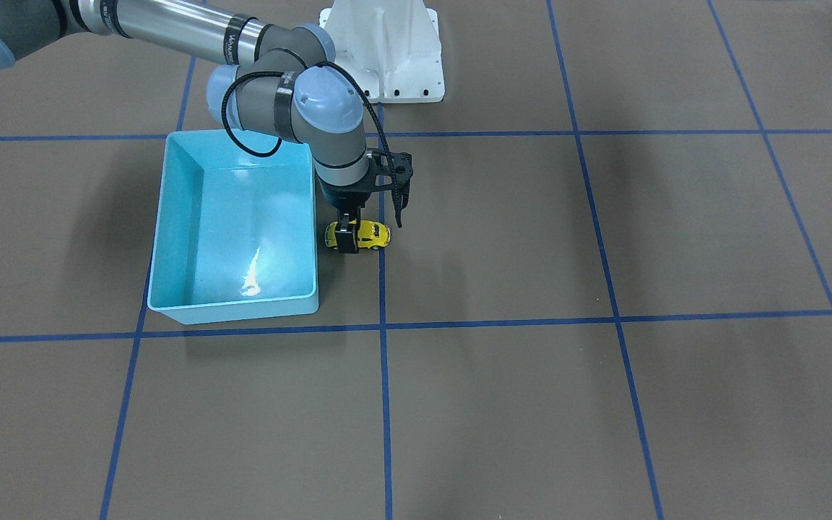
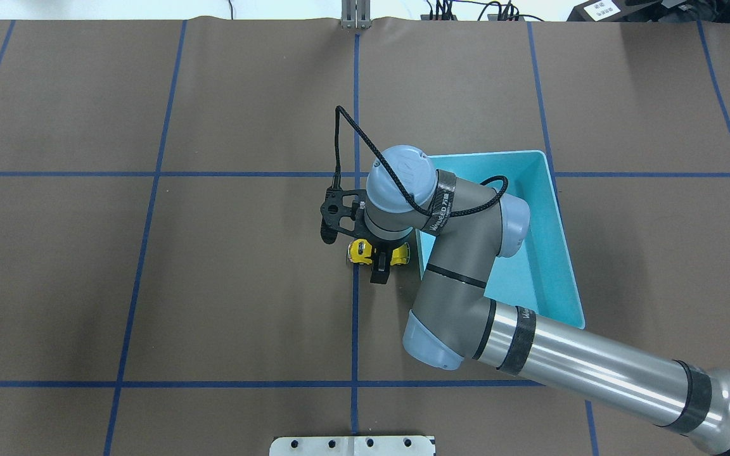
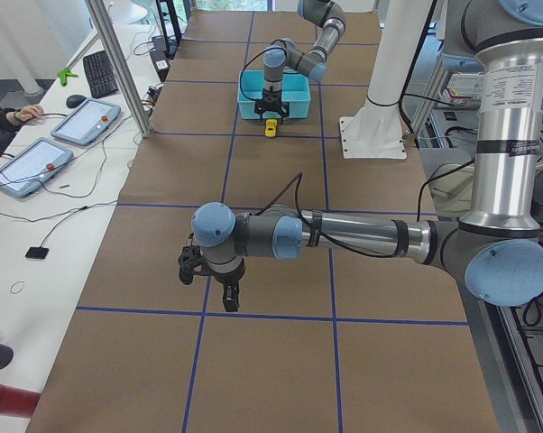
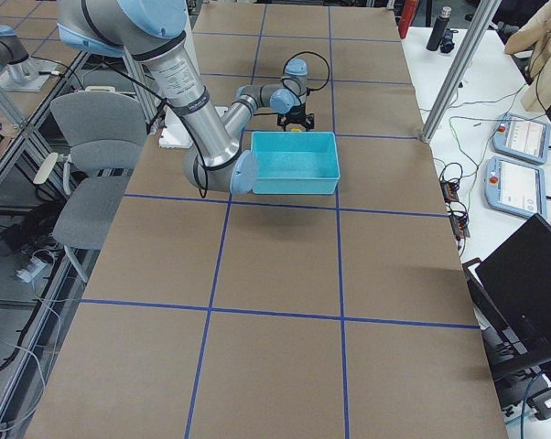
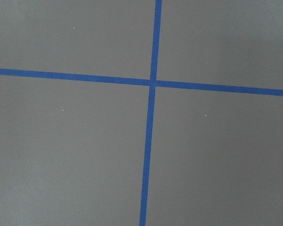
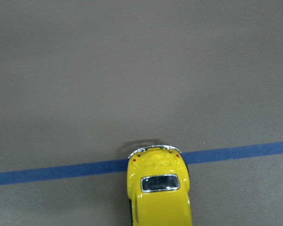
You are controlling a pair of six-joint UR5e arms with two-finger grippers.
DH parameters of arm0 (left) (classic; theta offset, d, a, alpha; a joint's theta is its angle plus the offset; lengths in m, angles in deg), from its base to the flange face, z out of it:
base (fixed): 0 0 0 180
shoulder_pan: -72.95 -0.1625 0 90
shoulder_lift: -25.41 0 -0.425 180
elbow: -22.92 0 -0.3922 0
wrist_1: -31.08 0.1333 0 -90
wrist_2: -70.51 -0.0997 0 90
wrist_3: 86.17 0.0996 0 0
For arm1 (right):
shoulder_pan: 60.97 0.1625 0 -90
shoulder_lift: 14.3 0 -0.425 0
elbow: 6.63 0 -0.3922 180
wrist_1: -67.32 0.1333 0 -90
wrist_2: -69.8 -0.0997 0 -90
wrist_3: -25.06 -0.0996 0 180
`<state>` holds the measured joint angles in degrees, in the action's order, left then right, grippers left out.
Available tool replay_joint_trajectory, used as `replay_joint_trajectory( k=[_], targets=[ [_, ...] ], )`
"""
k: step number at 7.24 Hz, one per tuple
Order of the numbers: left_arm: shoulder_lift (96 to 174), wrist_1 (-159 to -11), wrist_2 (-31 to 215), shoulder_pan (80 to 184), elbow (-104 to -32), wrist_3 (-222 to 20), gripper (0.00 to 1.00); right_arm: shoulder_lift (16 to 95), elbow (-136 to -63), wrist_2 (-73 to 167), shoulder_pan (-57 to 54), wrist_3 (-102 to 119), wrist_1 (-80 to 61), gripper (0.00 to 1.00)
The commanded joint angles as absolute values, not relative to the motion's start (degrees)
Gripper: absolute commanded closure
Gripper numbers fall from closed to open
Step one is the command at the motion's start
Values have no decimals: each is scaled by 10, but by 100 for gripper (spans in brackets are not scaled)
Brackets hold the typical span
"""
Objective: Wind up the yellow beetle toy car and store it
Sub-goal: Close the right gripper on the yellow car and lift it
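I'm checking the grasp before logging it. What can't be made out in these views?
Right claw closing on the yellow beetle toy car: far finger hidden behind the car in the front-facing view; wrist covers it overhead.
Part of the car: cut off by the right wrist view's bottom edge.
Left claw state: open, exterior left view only.

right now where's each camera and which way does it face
Front-facing: across table, facing robot; right arm, right gripper closing on small glossy yellow beetle toy car.
Overhead: behind robot, looking down; same arm.
Exterior left: table end; left arm nearest.
Exterior right: opposite end; right arm nearest.
Left wrist: down, taped table only.
Right wrist: down, car only.
Front-facing, overhead share cyan plastic bin.
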<state>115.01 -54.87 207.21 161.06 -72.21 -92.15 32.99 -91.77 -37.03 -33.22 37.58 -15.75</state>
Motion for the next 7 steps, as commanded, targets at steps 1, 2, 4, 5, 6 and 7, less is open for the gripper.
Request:
replay_joint_trajectory(
  k=[1, 2, 4, 5, 6, 7],
  targets=[
    [1150, -549, 2072, 1611, -721, -921, 0, 329, -902, -368, -333, 375, -135, 19],
    [1150, -549, 2073, 1611, -721, -921, 0, 329, -903, -370, -333, 373, -135, 73],
    [1150, -550, 2073, 1611, -721, -921, 0, 332, -904, -374, -334, 375, -136, 100],
    [1150, -549, 2073, 1612, -722, -921, 0, 336, -908, -377, -334, 375, -137, 100],
    [1150, -549, 2073, 1612, -722, -921, 0, 332, -920, -377, -334, 371, -145, 100],
    [1149, -549, 2073, 1613, -722, -921, 0, 325, -972, -383, -335, 366, -216, 100]
  ],
)
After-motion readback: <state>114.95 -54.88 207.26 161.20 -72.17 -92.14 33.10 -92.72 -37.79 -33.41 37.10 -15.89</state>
